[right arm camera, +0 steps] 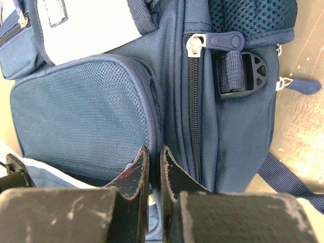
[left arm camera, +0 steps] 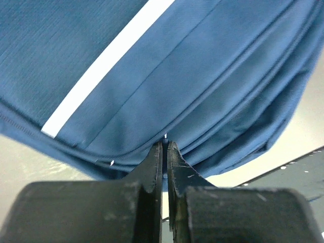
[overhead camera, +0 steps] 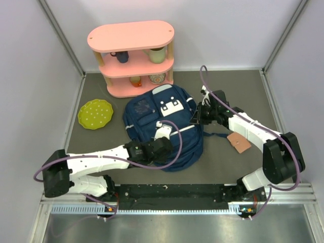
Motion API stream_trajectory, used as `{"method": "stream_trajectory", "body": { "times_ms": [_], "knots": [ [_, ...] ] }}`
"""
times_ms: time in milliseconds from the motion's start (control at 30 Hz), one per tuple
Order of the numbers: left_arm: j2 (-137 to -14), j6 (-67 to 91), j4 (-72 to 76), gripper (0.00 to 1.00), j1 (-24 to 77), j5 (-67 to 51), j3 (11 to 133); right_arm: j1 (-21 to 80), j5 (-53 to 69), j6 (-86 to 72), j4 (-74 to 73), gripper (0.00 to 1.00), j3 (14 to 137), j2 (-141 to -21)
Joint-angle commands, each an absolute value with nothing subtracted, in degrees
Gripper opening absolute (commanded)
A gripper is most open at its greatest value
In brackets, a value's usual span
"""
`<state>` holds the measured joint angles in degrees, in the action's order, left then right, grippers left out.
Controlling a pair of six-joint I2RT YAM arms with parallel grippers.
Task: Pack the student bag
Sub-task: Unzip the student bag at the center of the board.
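The student bag (overhead camera: 162,126), navy blue with a white patch, lies flat in the middle of the table. My left gripper (overhead camera: 163,137) rests on its lower front. In the left wrist view the gripper (left arm camera: 164,144) is shut, its tips pinching a seam of the bag (left arm camera: 212,76) below the white stripe (left arm camera: 109,63). My right gripper (overhead camera: 195,117) is at the bag's right side. In the right wrist view the gripper (right arm camera: 154,150) is shut on a fold of blue fabric between the mesh pocket (right arm camera: 81,116) and a closed zipper (right arm camera: 193,101).
A pink shelf (overhead camera: 132,55) holding cups stands behind the bag. To the bag's left lies a green plate (overhead camera: 95,113), and a tan leather piece (overhead camera: 239,142) lies on its right under the right arm. Enclosure walls rise on both sides.
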<state>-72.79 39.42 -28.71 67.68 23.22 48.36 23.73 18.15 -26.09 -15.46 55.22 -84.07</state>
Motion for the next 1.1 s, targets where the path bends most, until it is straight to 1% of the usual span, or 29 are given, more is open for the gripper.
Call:
{"method": "stream_trajectory", "body": {
  "times_ms": [0, 233, 333, 400, 433, 533, 667, 767, 833, 933, 1067],
  "knots": [
    [-68.7, 38.4, -35.6, 0.0, 64.9, 25.3, 44.1, 22.2, 13.7, -27.0, -7.1, 0.0, 60.3, -84.8],
    [-67.2, 38.8, -40.4, 0.0, 62.8, 30.4, 44.1, 22.2, 14.0, -27.4, -6.6, 0.0, 60.7, -86.0],
    [-68.1, 38.1, -40.0, 0.0, 62.3, 30.3, 45.3, 22.2, 15.3, -27.6, -6.7, 0.01, 60.6, -85.6],
    [-68.2, 36.9, -38.9, 0.0, 62.2, 28.7, 45.8, 22.3, 16.3, -28.2, -6.9, 0.22, 59.9, -83.9],
    [-68.0, 36.8, -38.4, 0.0, 62.2, 28.2, 45.9, 22.2, 15.9, -29.0, -6.9, 0.4, 58.6, -83.1],
    [-67.7, 36.6, -36.6, 0.0, 62.3, 27.1, 46.2, 21.6, 10.5, -30.9, -9.4, 0.78, 55.6, -78.1],
    [-67.3, 36.4, -35.4, 0.0, 62.3, 26.8, 46.7, 20.8, 10.4, -34.1, -11.1, 0.79, 50.2, -70.9],
    [-67.1, 36.1, -35.0, 0.0, 62.3, 26.5, 46.7, 20.7, 14.1, -38.6, -11.0, 0.77, 45.4, -65.8],
    [-67.1, 35.9, -34.6, 0.0, 62.3, 26.2, 46.8, 21.1, 17.3, -42.7, -9.3, 0.74, 41.3, -63.0],
    [-67.3, 35.8, -34.3, 0.0, 62.3, 26.1, 46.9, 22.7, 18.3, -46.6, -7.0, 0.67, 37.3, -60.6],
    [-67.4, 35.7, -33.9, 0.0, 62.3, 25.8, 47.0, 24.3, 19.4, -49.2, -2.8, 0.61, 34.7, -60.8]
  ]
}}
